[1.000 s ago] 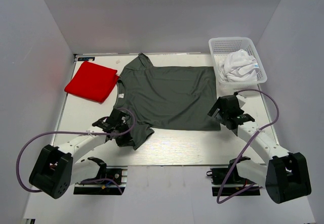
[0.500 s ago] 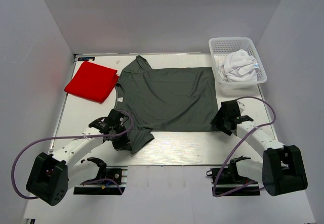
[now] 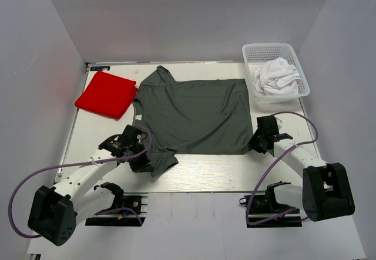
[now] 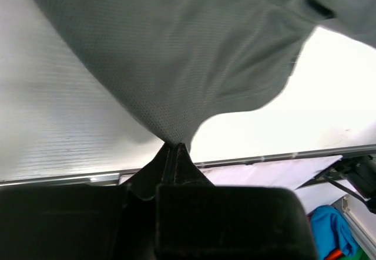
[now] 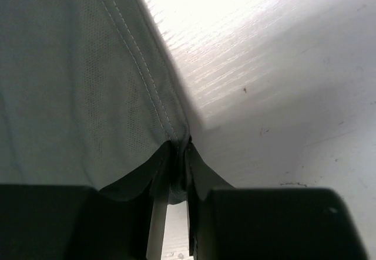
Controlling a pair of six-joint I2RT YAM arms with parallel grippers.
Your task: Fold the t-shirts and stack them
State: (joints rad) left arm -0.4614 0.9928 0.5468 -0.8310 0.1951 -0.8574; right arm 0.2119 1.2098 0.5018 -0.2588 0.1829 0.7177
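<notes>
A dark grey t-shirt [image 3: 194, 116] lies spread flat across the middle of the table, collar to the left. My left gripper [image 3: 143, 159] is shut on its near sleeve, and the cloth [image 4: 176, 66] rises from the pinched tips [image 4: 175, 145]. My right gripper [image 3: 255, 144] sits at the shirt's near right corner, jaws pinched on the stitched hem [image 5: 147, 84] at the tips [image 5: 179, 148]. A folded red t-shirt [image 3: 106, 94] lies at the far left. A crumpled white t-shirt [image 3: 276, 77] sits in the basket.
The white mesh basket [image 3: 267, 50] stands at the far right corner. Grey walls enclose the table on three sides. Purple cables loop from both arms near the front edge. Bare table [image 3: 205, 169] runs along the front of the shirt.
My right gripper has slid to the shirt's near right corner and closed its jaws on the hem. The left gripper keeps its hold on the sleeve and has shifted slightly.
</notes>
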